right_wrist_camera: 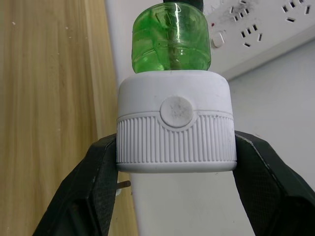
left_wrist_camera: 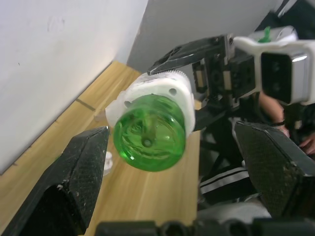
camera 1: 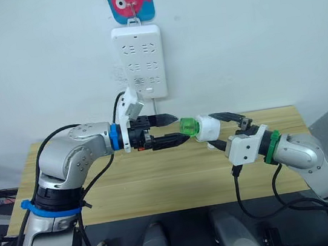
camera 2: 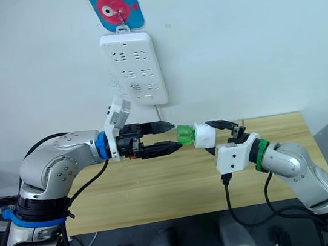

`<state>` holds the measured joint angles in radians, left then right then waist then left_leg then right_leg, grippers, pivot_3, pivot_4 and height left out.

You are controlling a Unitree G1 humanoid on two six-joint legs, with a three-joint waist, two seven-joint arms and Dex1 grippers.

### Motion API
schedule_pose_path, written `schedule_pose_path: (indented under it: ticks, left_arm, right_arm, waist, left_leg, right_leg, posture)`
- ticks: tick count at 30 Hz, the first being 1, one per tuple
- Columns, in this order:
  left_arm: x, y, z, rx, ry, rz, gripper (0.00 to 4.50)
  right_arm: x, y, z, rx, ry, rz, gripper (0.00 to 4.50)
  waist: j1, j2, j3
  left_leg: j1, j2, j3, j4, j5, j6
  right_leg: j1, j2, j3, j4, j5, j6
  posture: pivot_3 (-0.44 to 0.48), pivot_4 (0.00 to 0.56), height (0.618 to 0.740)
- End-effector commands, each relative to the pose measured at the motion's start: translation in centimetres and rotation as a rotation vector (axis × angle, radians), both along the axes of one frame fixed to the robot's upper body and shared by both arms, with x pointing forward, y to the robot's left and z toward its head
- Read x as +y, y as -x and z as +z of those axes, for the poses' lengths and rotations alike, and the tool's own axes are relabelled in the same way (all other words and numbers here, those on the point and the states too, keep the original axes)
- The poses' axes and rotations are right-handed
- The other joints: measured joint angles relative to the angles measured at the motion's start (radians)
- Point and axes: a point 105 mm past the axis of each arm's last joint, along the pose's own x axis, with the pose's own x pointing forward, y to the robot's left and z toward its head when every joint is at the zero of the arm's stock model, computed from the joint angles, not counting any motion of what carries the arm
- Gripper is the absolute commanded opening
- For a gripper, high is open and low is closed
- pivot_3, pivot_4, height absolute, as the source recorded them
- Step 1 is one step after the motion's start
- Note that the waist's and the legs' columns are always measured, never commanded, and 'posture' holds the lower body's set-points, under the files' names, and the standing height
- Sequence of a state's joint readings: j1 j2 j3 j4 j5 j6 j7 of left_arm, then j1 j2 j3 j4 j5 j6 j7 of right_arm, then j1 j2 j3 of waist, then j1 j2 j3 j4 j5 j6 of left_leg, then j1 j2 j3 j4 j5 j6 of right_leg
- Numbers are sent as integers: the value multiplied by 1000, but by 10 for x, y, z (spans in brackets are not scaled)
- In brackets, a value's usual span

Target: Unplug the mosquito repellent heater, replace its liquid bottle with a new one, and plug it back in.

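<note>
Heater point(camera 1: 209, 128) clamped in right gripper point(camera 1: 225, 128), green bottle point(camera 1: 187, 126) attached, seemingly near empty; left gripper point(camera 1: 180, 128) spread beside it.

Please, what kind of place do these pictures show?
Probably an indoor test room or lab: a wooden table against a plain white wall, a white power strip hanging from a hook, loose cables beneath.

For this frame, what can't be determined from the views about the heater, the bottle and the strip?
- Heater: its prongs, hidden behind its body and the right gripper in the right wrist view.
- Green bottle: liquid level, unreadable end-on in the left wrist view.
- Left gripper: open at the near end of the bottle; contact cannot be told.
- Power strip: its cable's lower run, behind the left arm in the eye views.
</note>
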<state>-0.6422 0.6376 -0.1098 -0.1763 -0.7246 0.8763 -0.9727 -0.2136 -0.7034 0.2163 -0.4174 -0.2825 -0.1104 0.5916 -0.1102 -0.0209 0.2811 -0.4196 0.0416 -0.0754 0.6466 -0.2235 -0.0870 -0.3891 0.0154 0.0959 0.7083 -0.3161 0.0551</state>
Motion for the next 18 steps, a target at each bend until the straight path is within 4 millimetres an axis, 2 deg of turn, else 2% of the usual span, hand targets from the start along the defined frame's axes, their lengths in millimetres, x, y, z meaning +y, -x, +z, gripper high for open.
schedule_pose_path:
  ticks: [1, 12, 15, 18]
  left_arm:
    - [-6, 1, 3, -42, 12, -13, 4418]
    - [-10, 0, -1, 28, 43, -25, 4418]
    - [-10, 0, -1, 37, 48, -28, 3766]
    - [-10, 0, -1, 42, 55, -26, 2837]
  right_arm:
    - [8, 6, 15, -71, -8, 55, 2929]
    - [14, 12, 19, -88, -14, 100, 2929]
    - [15, 13, 20, -91, -15, 106, 2929]
    - [16, 14, 20, -95, -16, 116, 2929]
  waist:
    - [0, 0, 0]
    - [-2, 0, 0]
    - [-2, 0, 0]
    - [-2, 0, 0]
  left_leg:
    - [0, 0, 0, 0, 0, 0]
    - [1, 0, 0, 1, 0, 0]
    - [1, 0, 0, 1, 0, 0]
    - [1, 0, 0, 1, 0, 0]
  right_leg:
    - [0, 0, 0, 0, 0, 0]
    - [0, 0, 0, 3, 0, 0]
    - [0, 0, 0, 3, 0, 0]
    - [0, 0, 0, 3, 0, 0]
  posture:
    - [-173, 227, 729]
    - [-180, 231, 729]
    - [-182, 232, 729]
    - [-183, 231, 729]
